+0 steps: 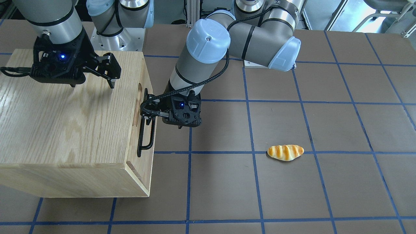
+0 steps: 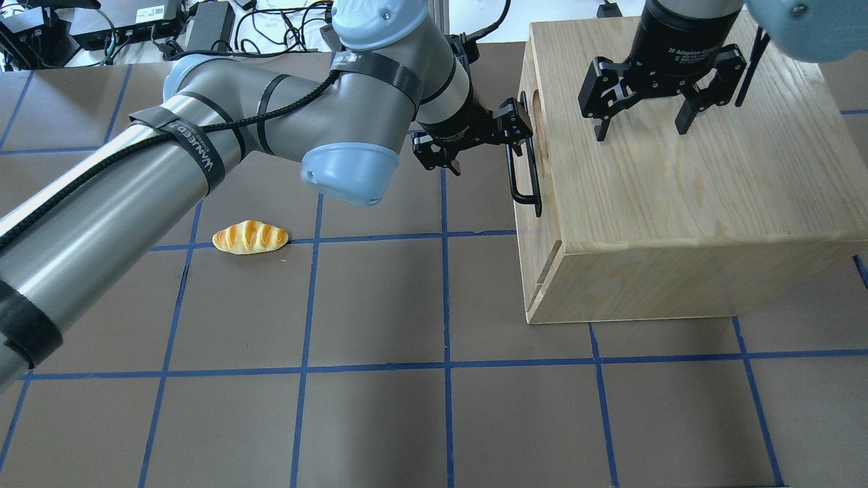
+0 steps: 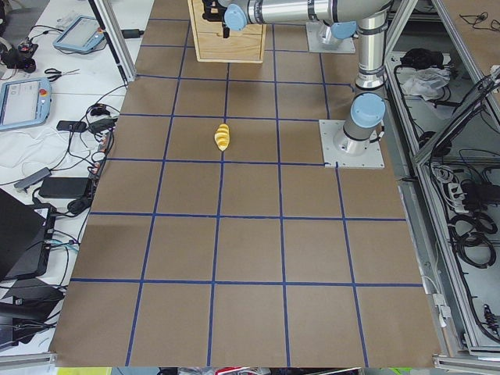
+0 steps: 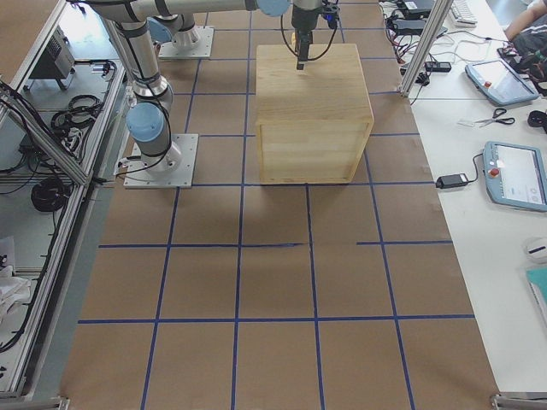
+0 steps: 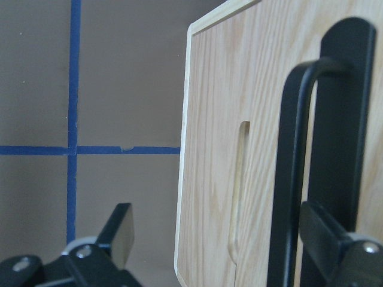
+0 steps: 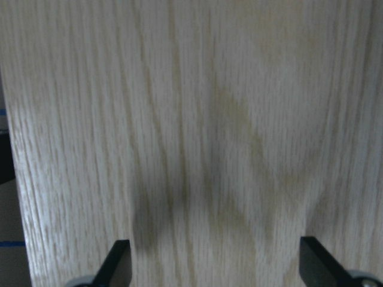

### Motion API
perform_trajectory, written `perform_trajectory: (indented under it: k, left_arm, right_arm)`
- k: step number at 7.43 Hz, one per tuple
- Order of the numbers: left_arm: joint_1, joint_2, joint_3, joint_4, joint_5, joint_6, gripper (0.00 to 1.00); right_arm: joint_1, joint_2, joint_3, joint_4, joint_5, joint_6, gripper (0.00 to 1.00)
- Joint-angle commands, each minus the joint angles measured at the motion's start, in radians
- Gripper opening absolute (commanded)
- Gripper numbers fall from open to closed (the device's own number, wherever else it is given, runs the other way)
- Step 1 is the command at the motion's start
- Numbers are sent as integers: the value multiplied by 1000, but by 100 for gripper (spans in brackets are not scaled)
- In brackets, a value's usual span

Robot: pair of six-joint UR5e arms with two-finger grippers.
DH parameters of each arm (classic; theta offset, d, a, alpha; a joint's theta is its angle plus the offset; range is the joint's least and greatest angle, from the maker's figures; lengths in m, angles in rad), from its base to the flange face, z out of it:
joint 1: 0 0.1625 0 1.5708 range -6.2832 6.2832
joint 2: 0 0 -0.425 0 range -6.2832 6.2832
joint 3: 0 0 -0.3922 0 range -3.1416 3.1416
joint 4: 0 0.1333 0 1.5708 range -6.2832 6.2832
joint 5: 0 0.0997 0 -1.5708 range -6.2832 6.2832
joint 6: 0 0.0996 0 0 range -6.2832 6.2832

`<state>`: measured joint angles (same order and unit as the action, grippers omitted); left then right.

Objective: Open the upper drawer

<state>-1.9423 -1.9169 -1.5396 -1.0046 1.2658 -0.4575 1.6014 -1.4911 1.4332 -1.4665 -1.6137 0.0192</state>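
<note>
At the cabinet [image 2: 678, 203] front, the left tool [image 5: 216, 230] gapes wide astride the shut upper drawer [image 5: 263, 107]'s black handle [image 5: 293, 179]. Above the cabinet top, the right tool [image 2: 641, 129] hangs equally spread.

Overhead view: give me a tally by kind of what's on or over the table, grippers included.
Wooden cabinet: 1
Bread roll: 1
Grippers: 2, left gripper and right gripper
Total: 4
</note>
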Motion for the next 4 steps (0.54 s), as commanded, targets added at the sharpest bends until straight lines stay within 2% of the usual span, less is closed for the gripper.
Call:
perform_trajectory:
  k: [1, 4]
  left_arm:
    - [5, 19, -42, 1, 6, 60, 100]
    - [25, 25, -45, -9, 1, 63, 100]
  right_arm:
    - [0, 0, 0, 0, 0, -1, 100]
    - [0, 0, 0, 0, 0, -1, 100]
